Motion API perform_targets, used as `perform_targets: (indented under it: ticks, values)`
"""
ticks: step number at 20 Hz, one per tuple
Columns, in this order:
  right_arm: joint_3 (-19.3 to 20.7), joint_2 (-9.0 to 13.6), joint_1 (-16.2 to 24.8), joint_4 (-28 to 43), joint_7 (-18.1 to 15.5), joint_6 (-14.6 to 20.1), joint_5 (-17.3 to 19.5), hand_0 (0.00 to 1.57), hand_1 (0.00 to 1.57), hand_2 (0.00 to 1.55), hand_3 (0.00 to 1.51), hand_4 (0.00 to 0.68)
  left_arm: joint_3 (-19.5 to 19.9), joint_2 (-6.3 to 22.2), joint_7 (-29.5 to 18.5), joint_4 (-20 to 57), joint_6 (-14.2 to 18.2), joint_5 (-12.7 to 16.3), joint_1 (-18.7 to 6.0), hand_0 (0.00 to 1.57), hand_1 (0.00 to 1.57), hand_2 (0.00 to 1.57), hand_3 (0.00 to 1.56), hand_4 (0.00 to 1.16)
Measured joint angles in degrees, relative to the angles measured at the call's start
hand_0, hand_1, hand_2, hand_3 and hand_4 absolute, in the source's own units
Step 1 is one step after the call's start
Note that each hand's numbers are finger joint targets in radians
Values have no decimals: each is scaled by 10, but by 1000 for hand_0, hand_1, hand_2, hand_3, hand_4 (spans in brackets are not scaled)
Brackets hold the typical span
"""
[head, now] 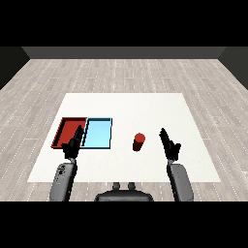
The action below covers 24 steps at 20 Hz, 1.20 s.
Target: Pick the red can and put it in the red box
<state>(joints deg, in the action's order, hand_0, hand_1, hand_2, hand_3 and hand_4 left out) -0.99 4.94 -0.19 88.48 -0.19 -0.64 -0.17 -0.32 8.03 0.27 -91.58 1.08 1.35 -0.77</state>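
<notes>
The white table is lying as a broad sheet over a grey plank floor, and its edges are showing on all sides. The right hand is hovering over the table's near right part with bare white surface ahead of it, to its right and between it and the near edge. Its fingers are reaching straight forward, released, holding nothing. The left hand is hanging over the near left part, close to the table's left edge, with its fingers likewise extended and relaxed, gripping nothing.

The red can is standing upright on the table just to the left of the right hand, apart from it, with a strip of white showing between the two. It is a short plain red cylinder with a rounded top, slightly darker down its side. It is sitting well to the right of the left hand, with open table between the can and the trays.

The red tray is lying just ahead of the left hand, the fingers overlapping its near right corner in the view; whether they are touching it cannot be told. The light blue tray is lying directly beside it, to the right of the left hand, their walls side by side. Both trays are showing only their own flat floors inside.
</notes>
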Motion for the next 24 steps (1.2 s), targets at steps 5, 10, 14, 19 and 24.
perform_targets:
  ticks: [5, 10, 14, 19, 24]
  values:
    - [41, 34, 28, 14, -19, -50, -38, 0, 0, 0, 0, 0, 1, -13, 7, 3, -6, 1, -1, 0, 0, 0, 0, 0]
    - [81, 54, 39, 42, -117, -106, -90, 0, 0, 0, 0, 0, 11, -27, -92, -27, -11, 14, -16, 0, 0, 0, 0, 0]
    - [93, 57, 54, 40, -186, -138, -99, 0, 0, 0, 0, 0, 15, -36, -162, -30, -19, 17, -8, 0, 0, 0, 0, 0]
    - [121, 68, 56, 25, -221, -169, -113, 0, 0, 0, 0, 0, 21, -41, -210, -14, -31, 22, -4, 0, 0, 0, 0, 0]
    - [133, 67, 60, 24, -229, -188, -112, 0, 0, 0, 0, 0, 25, -43, -238, 11, -31, 10, -11, 0, 0, 0, 0, 0]
